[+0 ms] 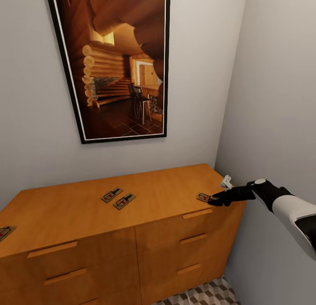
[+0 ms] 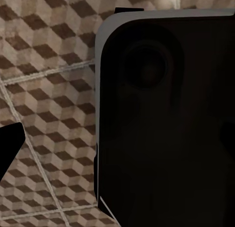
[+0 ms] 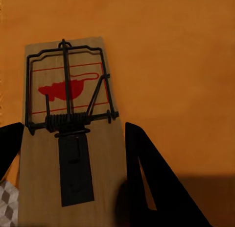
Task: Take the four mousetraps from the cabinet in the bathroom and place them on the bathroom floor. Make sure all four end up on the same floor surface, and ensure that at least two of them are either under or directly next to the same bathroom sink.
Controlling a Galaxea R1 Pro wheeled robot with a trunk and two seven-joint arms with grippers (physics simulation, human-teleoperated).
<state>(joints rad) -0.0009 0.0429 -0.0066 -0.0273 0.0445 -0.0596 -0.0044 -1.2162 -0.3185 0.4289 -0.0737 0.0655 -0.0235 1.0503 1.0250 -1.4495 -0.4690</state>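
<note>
In the head view the right claw (image 1: 216,201) reaches the trap (image 1: 203,197) on the cabinet (image 1: 166,195), and in the right wrist view the trap (image 3: 68,138) lies between its open, empty fingers (image 3: 147,173), so I judge closing on it comes next.

A large dark rounded robot part (image 2: 166,124) hangs over the cube-patterned bathroom floor (image 2: 49,89).

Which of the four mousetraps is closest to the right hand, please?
The mousetrap at the cabinet's front right edge, under the right hand; the pair mid-top and the one at far left lie well away.
</note>
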